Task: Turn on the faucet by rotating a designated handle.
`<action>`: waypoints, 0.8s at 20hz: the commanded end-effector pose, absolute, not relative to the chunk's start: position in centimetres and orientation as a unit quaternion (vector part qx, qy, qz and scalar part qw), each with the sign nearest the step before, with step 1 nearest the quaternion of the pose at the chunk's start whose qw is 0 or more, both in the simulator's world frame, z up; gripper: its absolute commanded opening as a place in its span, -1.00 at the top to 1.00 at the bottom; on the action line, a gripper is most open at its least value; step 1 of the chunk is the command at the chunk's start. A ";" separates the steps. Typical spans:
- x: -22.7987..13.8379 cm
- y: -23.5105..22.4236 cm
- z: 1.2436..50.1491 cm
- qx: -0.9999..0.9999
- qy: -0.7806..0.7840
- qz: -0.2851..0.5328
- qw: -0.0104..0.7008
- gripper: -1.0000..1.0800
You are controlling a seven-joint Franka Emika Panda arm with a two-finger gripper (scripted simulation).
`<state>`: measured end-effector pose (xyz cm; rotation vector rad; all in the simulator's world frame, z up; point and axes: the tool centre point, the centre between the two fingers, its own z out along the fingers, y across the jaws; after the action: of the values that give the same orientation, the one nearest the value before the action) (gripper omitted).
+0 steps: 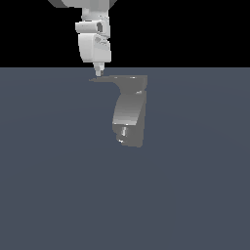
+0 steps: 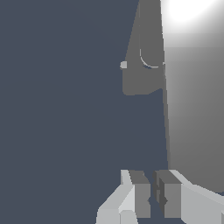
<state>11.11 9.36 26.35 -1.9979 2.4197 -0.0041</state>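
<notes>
The faucet (image 1: 129,117) stands near the middle of the flat blue-grey floor (image 1: 49,185), well apart from every floor edge that shows. Open floor spreads all round it, widest toward the near edge and to both sides in the exterior view.

The handle (image 1: 114,78) juts from the faucet's top toward the exterior view's left, tapering to a point.

The gripper (image 1: 98,73) hangs from the white arm (image 1: 93,44) right above that pointed tip, at or just short of touching it; contact cannot be told.

In the wrist view the fingers (image 2: 139,192) sit close, a narrow gap between them, pinching nothing. The handle's broad grey face (image 2: 192,109) runs alongside one finger, the body (image 2: 144,70) farther off.
</notes>
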 end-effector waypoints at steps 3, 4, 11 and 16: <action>12.5 7.7 25.1 -0.605 0.796 -0.001 -0.001 1.00; 12.7 7.5 25.0 -0.601 0.799 -0.001 -0.001 1.00; 13.3 6.9 24.7 -0.588 0.809 0.000 0.000 1.00; 13.1 7.1 24.9 -0.593 0.805 0.000 0.000 1.00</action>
<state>13.18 8.53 26.42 -1.8703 2.4990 -0.0108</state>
